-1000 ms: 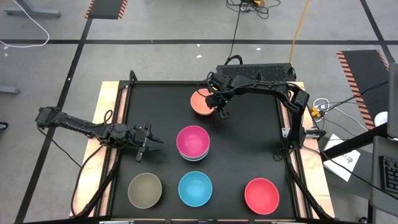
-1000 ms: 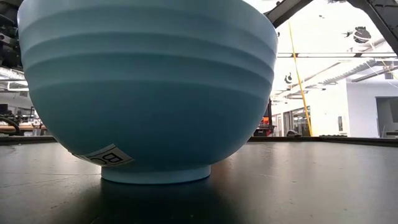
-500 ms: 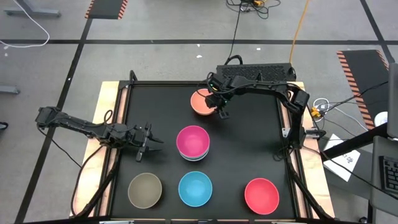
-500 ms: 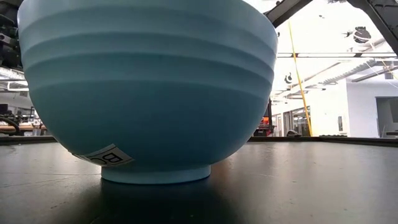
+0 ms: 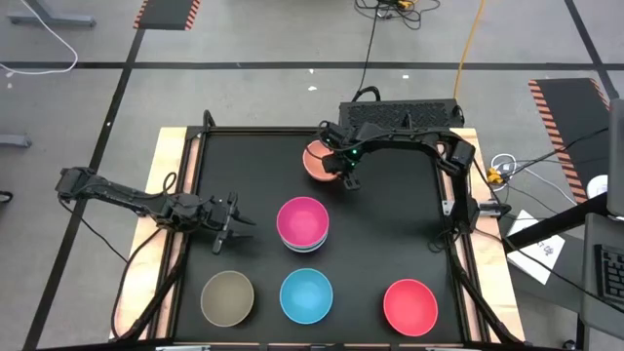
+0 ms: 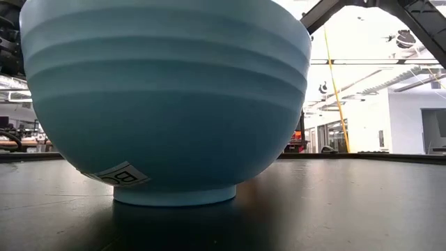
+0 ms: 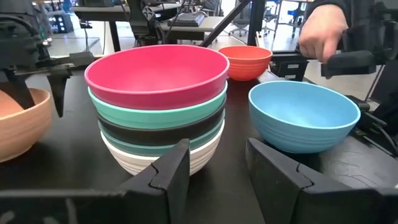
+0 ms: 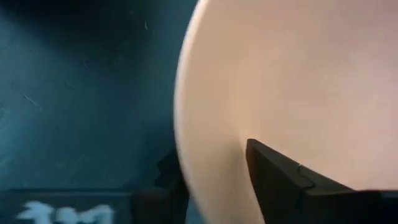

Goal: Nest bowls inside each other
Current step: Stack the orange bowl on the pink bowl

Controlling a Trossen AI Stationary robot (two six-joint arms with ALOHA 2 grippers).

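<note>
A peach-orange bowl (image 5: 317, 159) sits at the far middle of the black table. My right gripper (image 5: 341, 168) is open over the bowl's right rim (image 8: 181, 143), one finger inside the bowl and one outside. A stack of nested bowls (image 5: 303, 224) with a magenta one on top stands at the table's centre. Below the magenta bowl the stack shows teal, black and white bowls (image 7: 155, 118). My left gripper (image 5: 234, 222) is open and empty, left of the stack. Olive-brown (image 5: 227, 297), light blue (image 5: 306, 295) and red (image 5: 409, 306) bowls stand along the near edge. My right gripper straddles the peach-orange bowl's rim from above, with a gap between its fingers. I cannot tell whether either finger touches the bowl's wall. The bowl rests on the table.
The light blue bowl (image 6: 167, 104) fills the low view. A person's hand (image 7: 320, 31) shows beyond the table's near edge. Wooden borders (image 5: 166, 195) run along the table's sides.
My right arm has shifted a little toward the table's left over the peach-orange bowl.
</note>
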